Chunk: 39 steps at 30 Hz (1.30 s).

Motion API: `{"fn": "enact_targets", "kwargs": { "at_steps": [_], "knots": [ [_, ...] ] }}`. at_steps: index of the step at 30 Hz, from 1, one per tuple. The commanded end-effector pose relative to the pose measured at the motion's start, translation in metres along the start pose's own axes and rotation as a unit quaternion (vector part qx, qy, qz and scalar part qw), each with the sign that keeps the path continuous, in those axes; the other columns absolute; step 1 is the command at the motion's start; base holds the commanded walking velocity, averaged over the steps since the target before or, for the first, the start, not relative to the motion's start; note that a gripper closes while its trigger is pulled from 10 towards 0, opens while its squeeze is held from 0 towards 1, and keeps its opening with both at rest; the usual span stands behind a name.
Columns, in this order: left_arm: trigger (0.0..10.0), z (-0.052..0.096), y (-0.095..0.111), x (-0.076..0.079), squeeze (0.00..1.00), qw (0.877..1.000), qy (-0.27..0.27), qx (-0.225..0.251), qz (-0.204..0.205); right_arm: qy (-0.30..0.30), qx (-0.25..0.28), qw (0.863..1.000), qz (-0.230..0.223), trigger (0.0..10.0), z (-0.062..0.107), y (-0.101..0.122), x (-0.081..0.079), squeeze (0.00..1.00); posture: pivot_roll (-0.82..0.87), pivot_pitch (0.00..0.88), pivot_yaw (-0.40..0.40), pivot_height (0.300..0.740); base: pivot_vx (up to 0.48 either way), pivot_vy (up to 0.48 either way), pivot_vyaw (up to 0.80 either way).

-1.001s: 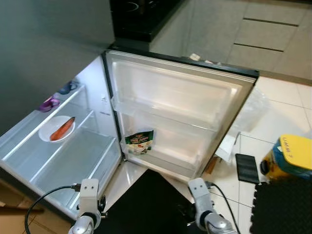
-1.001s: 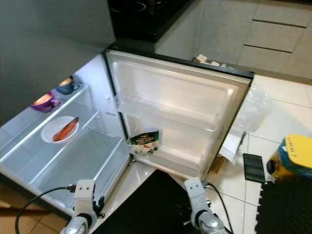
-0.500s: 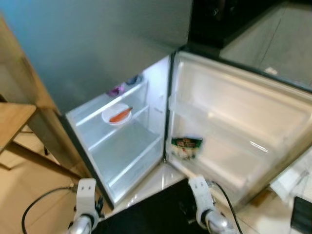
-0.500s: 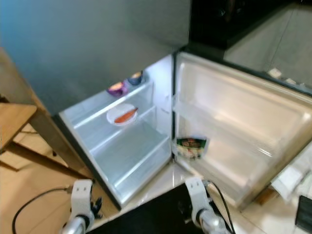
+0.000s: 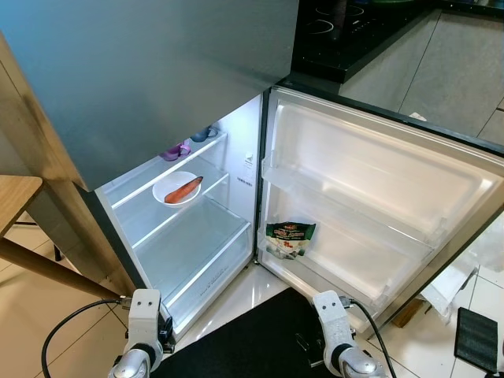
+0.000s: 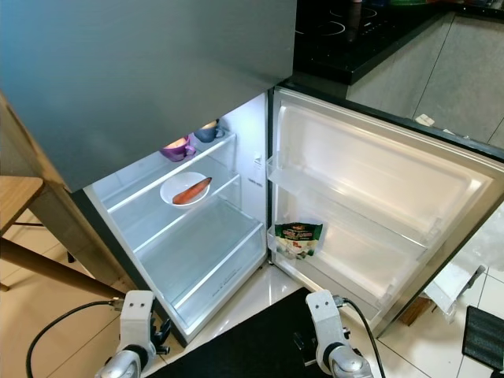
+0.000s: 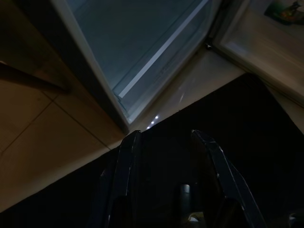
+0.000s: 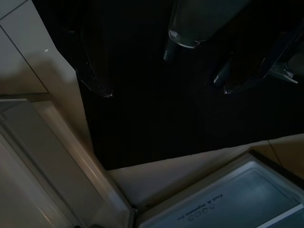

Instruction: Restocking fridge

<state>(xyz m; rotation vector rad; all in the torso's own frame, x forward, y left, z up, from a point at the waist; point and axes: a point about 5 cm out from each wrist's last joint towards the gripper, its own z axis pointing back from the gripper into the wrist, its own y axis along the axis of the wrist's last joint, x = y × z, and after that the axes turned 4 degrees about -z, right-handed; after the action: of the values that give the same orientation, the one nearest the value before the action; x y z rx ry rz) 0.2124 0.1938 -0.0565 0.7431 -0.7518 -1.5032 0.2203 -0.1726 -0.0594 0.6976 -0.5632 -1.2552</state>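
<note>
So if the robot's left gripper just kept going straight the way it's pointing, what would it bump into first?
Probably the lower part of the open fridge. In the left wrist view the left gripper points forward and down past the black mat, fingers apart, with the open fridge's bottom edge just beyond. Depth is hard to judge in the dark.

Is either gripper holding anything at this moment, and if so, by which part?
Nothing is held. The left gripper and the right gripper both hang low with fingers apart over the black mat, in front of the open fridge.

A home kitchen: an open fridge (image 5: 236, 205) stands beside a dark counter (image 5: 354, 39) with a cooktop (image 5: 327, 20), grey cabinets (image 5: 449, 71), tiled floor (image 5: 47, 283).
</note>
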Motion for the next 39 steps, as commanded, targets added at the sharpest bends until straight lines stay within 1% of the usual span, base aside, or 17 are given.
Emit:
{"fn": "enact_targets", "kwargs": {
  "at_steps": [1, 11, 14, 17, 23, 32, 33, 39],
  "knots": [
    [10.0, 0.000, -0.004, 0.007, 0.00, 1.000, -0.013, -0.010, 0.000, -0.003, -0.007, 1.000, -0.011, 10.0, 0.001, -0.004, 0.000, 0.00, -0.08, 0.054, 0.023, 0.738, 0.000, -0.311, 0.00],
    [10.0, -0.001, -0.002, 0.006, 0.00, 1.000, -0.021, -0.009, -0.005, -0.006, -0.001, 1.000, -0.020, 10.0, 0.000, -0.002, -0.001, 0.00, -0.07, 0.051, 0.031, 0.738, 0.000, -0.312, 0.00],
    [10.0, 0.000, -0.003, 0.004, 0.00, 1.000, -0.015, -0.011, -0.005, -0.005, -0.001, 1.000, -0.023, 10.0, 0.000, -0.003, -0.003, 0.00, -0.07, 0.050, 0.033, 0.738, 0.000, -0.304, 0.00],
    [10.0, 0.001, -0.002, -0.002, 0.00, 1.000, 0.004, -0.010, -0.009, 0.002, -0.003, 1.000, -0.025, 10.0, 0.000, -0.004, -0.006, 0.00, -0.07, 0.050, 0.032, 0.738, 0.000, 0.000, 0.00],
    [10.0, 0.001, -0.003, -0.004, 0.00, 1.000, 0.004, -0.010, -0.010, 0.005, -0.003, 1.000, -0.025, 10.0, 0.000, -0.004, -0.007, 0.00, -0.06, 0.050, 0.034, 0.738, 0.000, 0.000, 0.00],
    [10.0, 0.001, -0.001, -0.004, 0.00, 1.000, 0.002, -0.010, -0.010, 0.002, -0.006, 1.000, -0.030, 10.0, 0.003, -0.007, 0.001, 0.00, -0.07, 0.053, 0.036, 0.738, 0.000, 0.000, 0.00],
    [10.0, 0.000, -0.001, -0.003, 0.00, 1.000, 0.001, -0.009, -0.011, 0.003, -0.008, 0.999, -0.037, 10.0, 0.003, -0.010, 0.000, 0.00, -0.07, 0.054, 0.037, 0.738, 0.000, 0.000, -0.51],
    [10.0, 0.000, -0.001, 0.000, 0.00, 1.000, -0.002, -0.009, -0.014, 0.003, -0.013, 0.999, -0.039, 10.0, 0.004, -0.014, -0.004, 0.00, -0.07, 0.055, 0.039, 0.738, 0.000, 0.000, -0.75]
  ]
}}
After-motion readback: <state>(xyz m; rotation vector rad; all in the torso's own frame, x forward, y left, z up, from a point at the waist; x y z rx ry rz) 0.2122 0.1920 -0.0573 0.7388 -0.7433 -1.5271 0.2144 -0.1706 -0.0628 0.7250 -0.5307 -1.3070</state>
